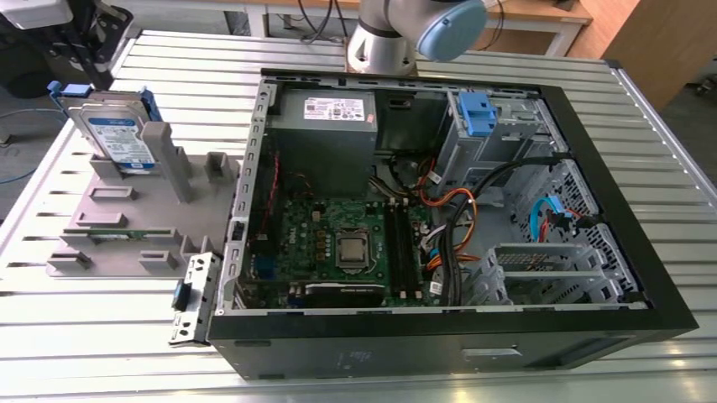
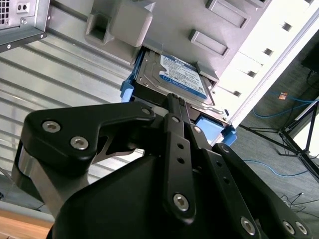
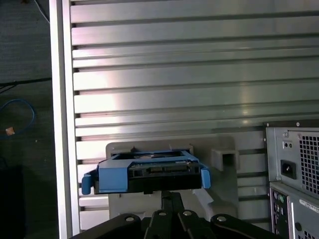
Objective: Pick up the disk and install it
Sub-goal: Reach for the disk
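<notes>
The disk (image 1: 121, 138) stands on edge in a grey holder (image 1: 134, 227) at the exterior view's left, silver with a white-and-blue label and a blue carrier frame. My gripper (image 1: 92, 71) hangs just above its upper edge. In the second wrist view the thin black fingertips (image 2: 172, 102) sit together close to the disk (image 2: 174, 74), right by its blue frame. In the first wrist view the gripper (image 3: 172, 195) points at the disk's edge (image 3: 149, 172). The fingers look shut, with nothing between them.
An open computer case (image 1: 672, 285) lies on the slatted metal table (image 1: 101, 336), to the exterior view's right of the holder. Inside are a grey power-supply box (image 1: 325, 113), a motherboard (image 1: 348, 243), cables and a drive bay with a blue latch (image 1: 476, 113). The case's rear (image 3: 294, 169) is close beside the holder.
</notes>
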